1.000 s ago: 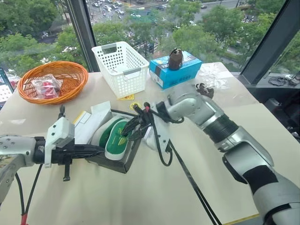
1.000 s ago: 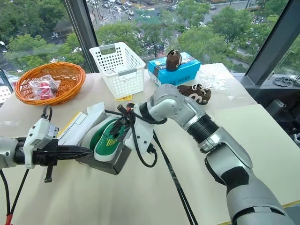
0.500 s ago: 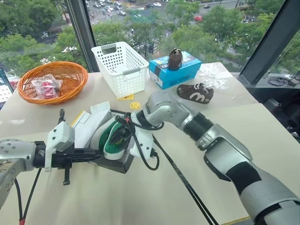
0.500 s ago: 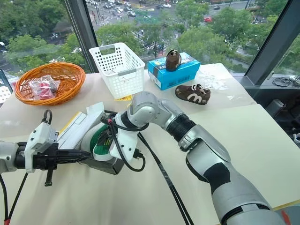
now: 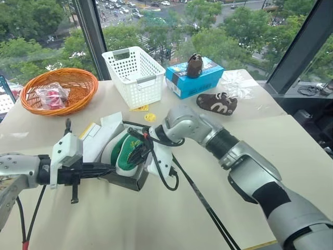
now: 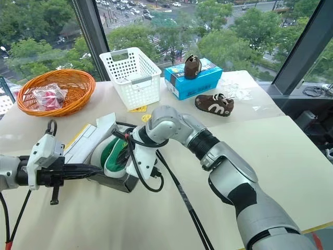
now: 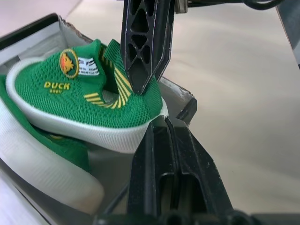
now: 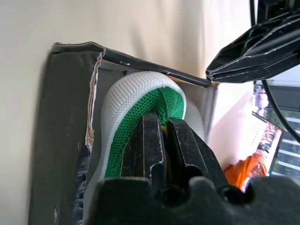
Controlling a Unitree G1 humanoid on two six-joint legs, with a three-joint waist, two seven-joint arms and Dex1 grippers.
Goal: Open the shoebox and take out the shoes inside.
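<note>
The shoebox [image 5: 129,182] lies open near the table's front left, its dark base toward me and its white-lined lid [image 5: 104,136] folded back to the left. Inside are two green knit shoes with white soles and yellow markings, the upper shoe [image 7: 70,93] resting on the lower shoe [image 7: 42,164]. My right gripper [image 5: 136,151] reaches in from the right and is shut on the top shoe's green collar [image 8: 161,101]. My left gripper [image 5: 110,169] is shut, and its tips [image 7: 161,123] sit at the box's near wall just under that shoe's sole.
An orange wicker basket [image 5: 60,88] with a plastic packet stands back left, a white plastic basket [image 5: 135,73] behind the box. A blue box [image 5: 195,79] carries one brown shoe [image 5: 195,65]; another brown shoe [image 5: 217,103] lies beside it. A black cable [image 5: 203,198] trails across the table.
My right gripper has moved a little left into the box and shut on the top shoe's collar. The left gripper has stayed put.
</note>
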